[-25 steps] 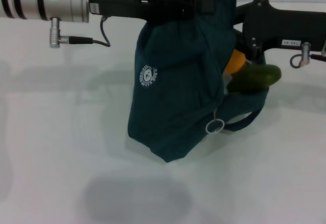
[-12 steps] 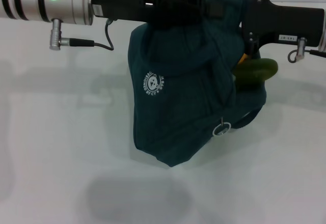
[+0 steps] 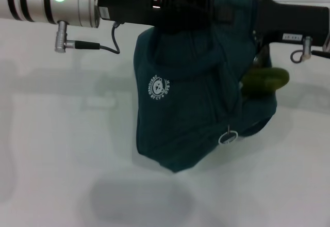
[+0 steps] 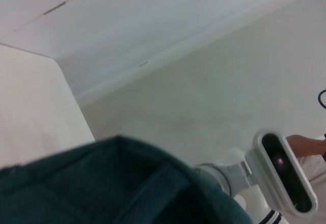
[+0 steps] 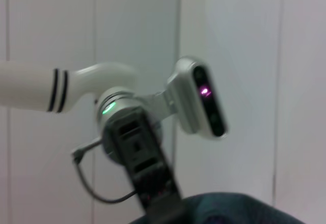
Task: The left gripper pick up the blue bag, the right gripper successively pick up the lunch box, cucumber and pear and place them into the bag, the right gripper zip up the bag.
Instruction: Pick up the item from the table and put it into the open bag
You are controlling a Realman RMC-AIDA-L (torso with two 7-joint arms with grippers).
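Head view: cucumber (image 3: pixel 266 80) end pokes rightward from blue bag (image 3: pixel 191 108) (axis sideways).

My head camera looks forward and down from above the blue bag (image 3: pixel 191 108), framing it close with both arms crossing above it. My left wrist camera sits just behind the bag's top fabric (image 4: pixel 117 183), facing roughly level past it. My right wrist camera faces across the bag (image 5: pixel 234 208) toward the left arm. All three share the bag.
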